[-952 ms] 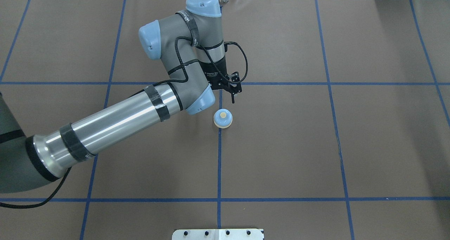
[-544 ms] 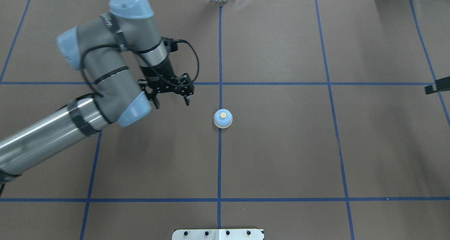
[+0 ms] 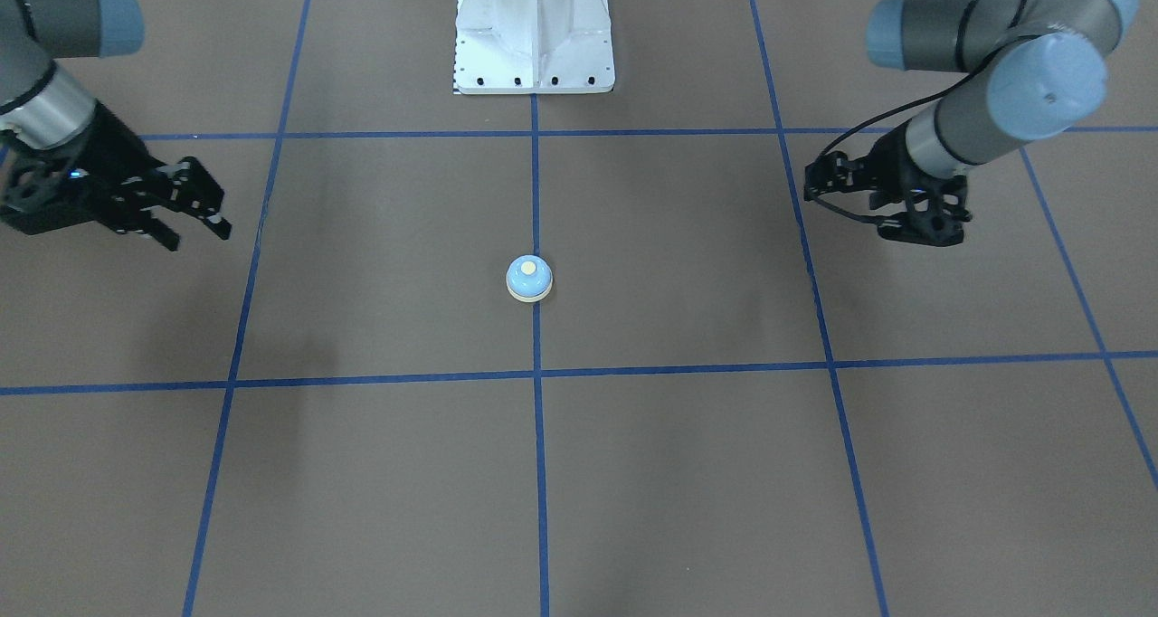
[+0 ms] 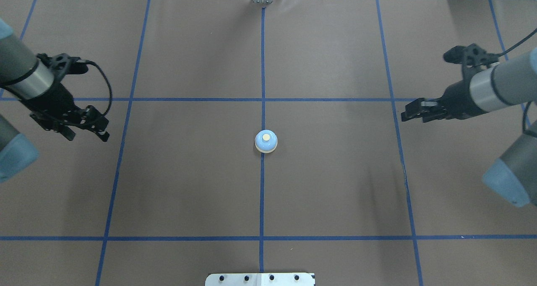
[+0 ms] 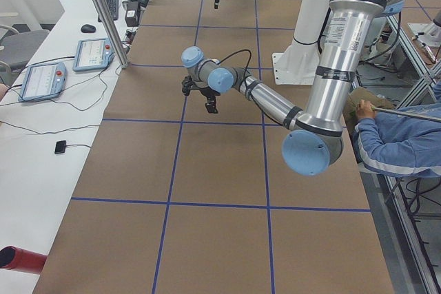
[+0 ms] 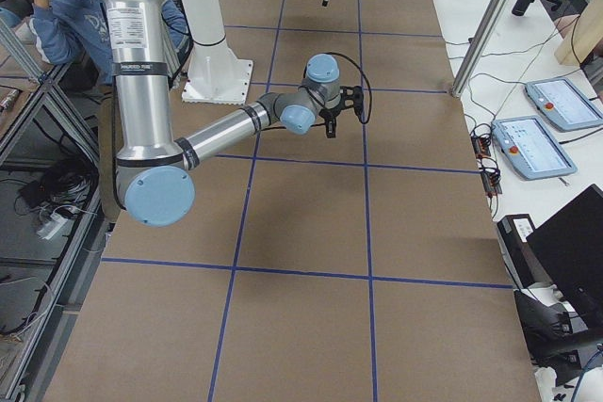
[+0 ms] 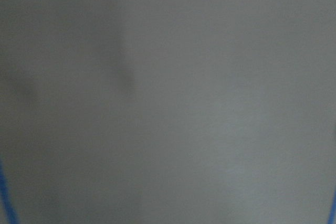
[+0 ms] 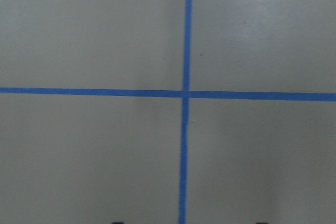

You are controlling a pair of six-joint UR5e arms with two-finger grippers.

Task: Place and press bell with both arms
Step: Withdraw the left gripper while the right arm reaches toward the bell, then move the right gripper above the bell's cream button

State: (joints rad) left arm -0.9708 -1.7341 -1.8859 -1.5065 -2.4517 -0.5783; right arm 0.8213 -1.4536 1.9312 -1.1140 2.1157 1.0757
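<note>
The small light-blue domed bell (image 4: 266, 141) with cream base and button, set on the centre blue tape line (image 4: 261, 193), is judged light, rigid and slick (best pinched low at the base), while the black left gripper (image 4: 87, 136) and black right gripper (image 3: 197, 234) are seen spread and empty, well apart from it.

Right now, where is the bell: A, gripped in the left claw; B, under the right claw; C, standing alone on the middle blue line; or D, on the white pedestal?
C: the bell stands on the middle blue line, with left claw and right claw well off to its sides.
</note>
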